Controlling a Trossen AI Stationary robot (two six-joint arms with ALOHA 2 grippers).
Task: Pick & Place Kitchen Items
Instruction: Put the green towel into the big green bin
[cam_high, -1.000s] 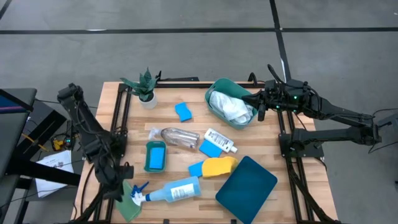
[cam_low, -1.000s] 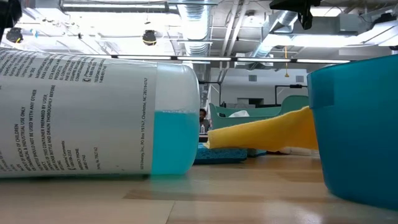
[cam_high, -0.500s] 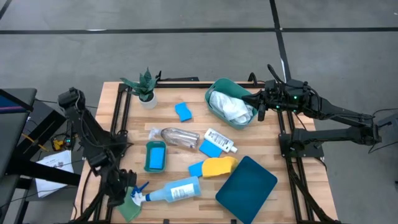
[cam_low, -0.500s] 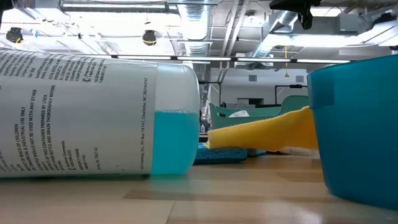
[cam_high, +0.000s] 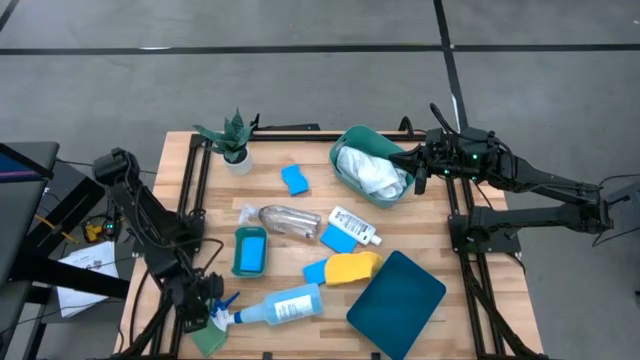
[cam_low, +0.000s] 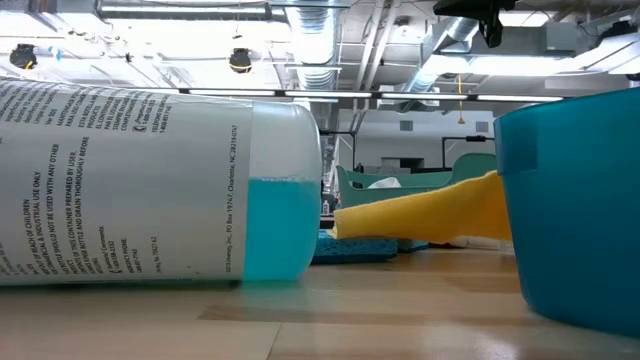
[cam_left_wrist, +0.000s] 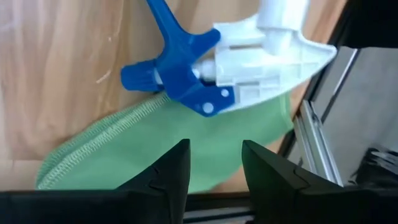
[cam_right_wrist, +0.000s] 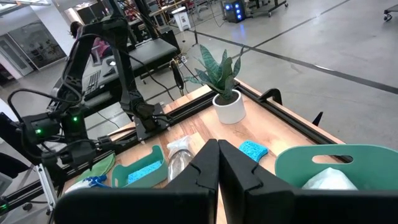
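1. My left gripper (cam_left_wrist: 214, 165) is down low at the near corner of the wooden table (cam_high: 300, 225). Its two fingers are apart and hold nothing.
2. Right under my left gripper lies the soft green cloth (cam_left_wrist: 155, 149). It is flat on the wood, with its edge close to the table's side rail.
3. Just past my fingertips is the white and blue trigger head (cam_left_wrist: 236, 59) of the pale-blue spray bottle (cam_high: 285, 305). The head lies on top of the cloth.
4. I think the cloth is what I should grab next.
5. Here is what could go wrong. The cloth is thin and flat, so my fingers may slide over it and pinch nothing.
6. If I pull the cloth, the bottle head on it may drag along or roll.
7. If I go too far forward, I may bump the trigger.
8. My right gripper (cam_right_wrist: 217, 168) waits far off with its fingers together, beside the teal plastic tub (cam_high: 365, 165) with the white cloth (cam_high: 372, 172) inside.
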